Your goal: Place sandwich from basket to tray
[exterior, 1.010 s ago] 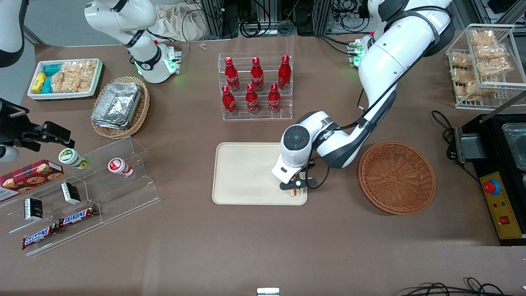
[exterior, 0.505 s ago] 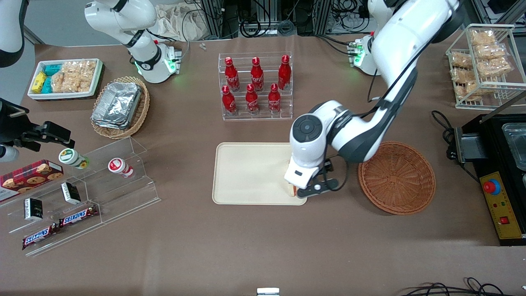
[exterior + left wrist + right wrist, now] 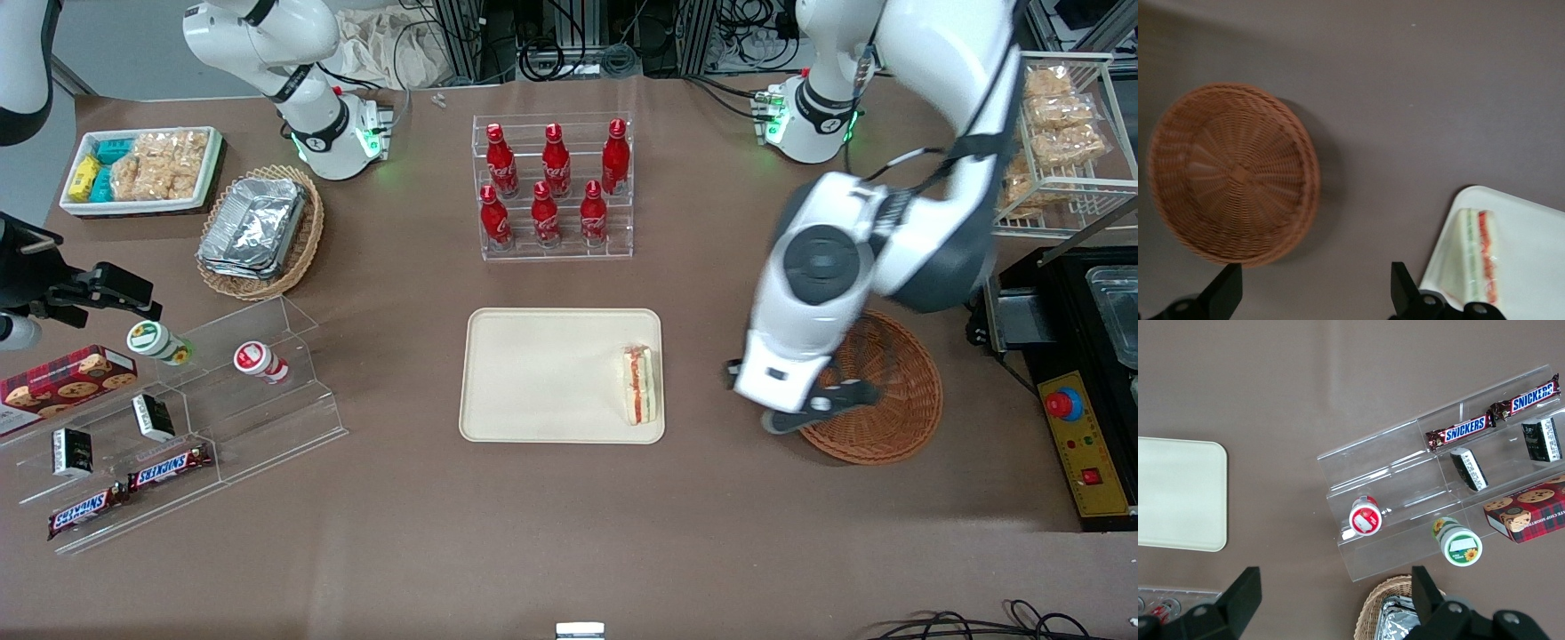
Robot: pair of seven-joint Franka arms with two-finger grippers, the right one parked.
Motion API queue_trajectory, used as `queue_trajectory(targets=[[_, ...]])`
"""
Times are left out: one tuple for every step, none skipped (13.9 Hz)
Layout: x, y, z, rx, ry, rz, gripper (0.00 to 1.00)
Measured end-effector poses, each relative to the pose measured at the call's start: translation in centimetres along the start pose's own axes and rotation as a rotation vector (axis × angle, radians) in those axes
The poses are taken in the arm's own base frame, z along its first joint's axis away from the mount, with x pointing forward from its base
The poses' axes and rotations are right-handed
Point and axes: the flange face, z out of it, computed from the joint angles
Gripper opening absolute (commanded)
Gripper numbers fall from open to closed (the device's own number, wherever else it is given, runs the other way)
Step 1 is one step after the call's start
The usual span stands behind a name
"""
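Gripper point(image 3: 1313, 288) open above woven round basket point(image 3: 1231, 170)

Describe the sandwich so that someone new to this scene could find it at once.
Start at the cream tray in the table's middle, nearer the front camera than the rack of red bottles. The sandwich lies on the tray's edge toward the woven basket, over whose rim the open gripper hangs. It is the tray's only item: white bread, red filling.

Right wrist view: brown table, tray corner, display shelf.
Cream tray point(image 3: 1178, 493) at left edge, bare. Clear stepped shelf point(image 3: 1405, 487) centre-right holds two Snickers bars point(image 3: 1458, 430), two dark packets point(image 3: 1469, 469), a red-lidded bottle point(image 3: 1365, 518) and a green-lidded cup point(image 3: 1458, 547). Cookie box point(image 3: 1531, 513) at right edge; tan wicker basket point(image 3: 1373, 607) with foil container point(image 3: 1398, 623) at bottom.
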Motion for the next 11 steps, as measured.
queue_trajectory(targets=[[0.8,-2.9,-0.7,-0.021,-0.017,0.038,1.0],[1.4,-6.0,-1.3,-0.042,-0.031,0.075,1.0],[1.6,-8.9,-1.7,-0.052,-0.039,0.109,1.0],[1.5,-11.5,-2.0,-0.053,-0.043,0.141,1.0],[1.2,-13.7,-2.2,-0.052,-0.047,0.174,1.0],[0.8,-15.3,-2.3,-0.056,-0.051,0.206,1.0],[0.4,-16.4,-2.3,-0.06,-0.056,0.235,1.0],[0.1,-17.0,-2.0,-0.061,-0.064,0.256,1.0],[0.0,-17.3,-1.6,-0.059,-0.071,0.262,1.0],[0.1,-17.7,-1.2,-0.059,-0.079,0.256,1.0],[0.3,-18.1,-0.9,-0.064,-0.084,0.255,1.0]])
